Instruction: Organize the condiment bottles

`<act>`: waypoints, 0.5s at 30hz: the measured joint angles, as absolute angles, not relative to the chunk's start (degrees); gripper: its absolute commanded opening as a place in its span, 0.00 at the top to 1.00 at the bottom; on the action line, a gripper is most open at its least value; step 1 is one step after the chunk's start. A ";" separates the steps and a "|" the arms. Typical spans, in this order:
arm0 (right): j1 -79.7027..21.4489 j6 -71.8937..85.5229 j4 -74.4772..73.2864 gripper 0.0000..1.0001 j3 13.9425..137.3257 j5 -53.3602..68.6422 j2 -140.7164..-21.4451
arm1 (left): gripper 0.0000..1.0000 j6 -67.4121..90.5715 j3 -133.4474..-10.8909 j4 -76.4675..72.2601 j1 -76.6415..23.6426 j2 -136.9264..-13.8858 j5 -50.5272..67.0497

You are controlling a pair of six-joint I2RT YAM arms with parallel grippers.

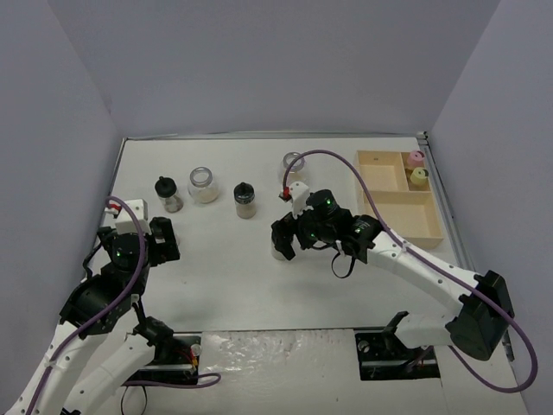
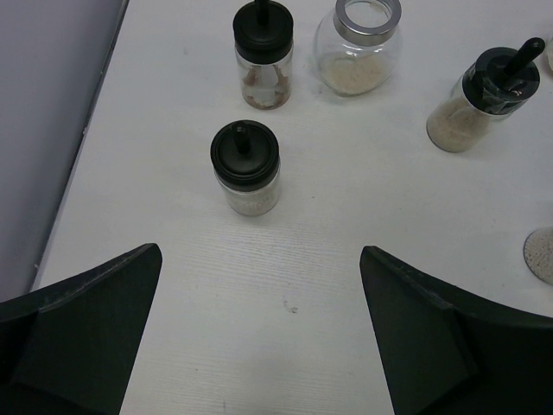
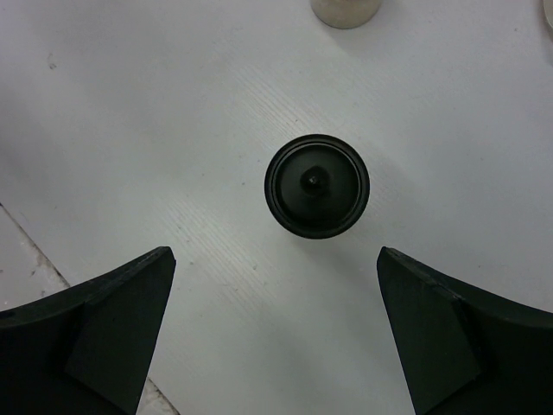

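Observation:
My left gripper (image 1: 162,242) (image 2: 259,346) is open and empty above the table. A black-capped jar (image 2: 245,164) of pale powder stands just ahead of it. Beyond stand a black-capped jar (image 1: 168,194) (image 2: 263,52), a silver-rimmed jar (image 1: 203,184) (image 2: 359,47) and another black-capped jar (image 1: 245,200) (image 2: 484,95). My right gripper (image 1: 285,238) (image 3: 275,337) is open, pointing down at a slant. A black-capped jar (image 3: 317,186) stands below and slightly ahead of its fingers, untouched. A second silver-rimmed jar (image 1: 294,162) stands at the back. The pink-capped jar (image 1: 416,158) and yellow-capped jar (image 1: 419,175) sit in the tray.
The pale wooden compartmented tray (image 1: 402,216) lies at the right, near the right wall. Grey walls close in the table on the left, back and right. A pale jar (image 3: 344,10) shows at the top edge of the right wrist view.

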State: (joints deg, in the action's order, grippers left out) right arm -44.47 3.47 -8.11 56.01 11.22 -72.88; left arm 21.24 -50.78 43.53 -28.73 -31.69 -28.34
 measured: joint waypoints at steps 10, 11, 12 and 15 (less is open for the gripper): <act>-45.47 2.48 -4.04 0.09 56.25 6.22 -83.18 | 0.03 21.26 -50.78 43.55 -28.73 -32.57 -28.38; -45.48 2.44 -3.56 0.11 56.39 5.76 -83.73 | 0.03 21.26 -50.78 43.55 -28.73 -32.68 -28.38; -45.48 2.38 -3.14 0.13 56.55 5.42 -84.20 | 0.03 21.26 -50.78 43.55 -28.73 -32.75 -28.38; -45.59 2.24 -2.26 0.22 57.18 4.46 -85.53 | 0.03 21.24 -50.78 43.55 -28.73 -32.88 -28.38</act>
State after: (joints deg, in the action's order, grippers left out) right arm -45.59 2.24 -2.26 57.18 4.46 -85.53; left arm 21.24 -50.78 43.55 -28.73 -32.88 -28.38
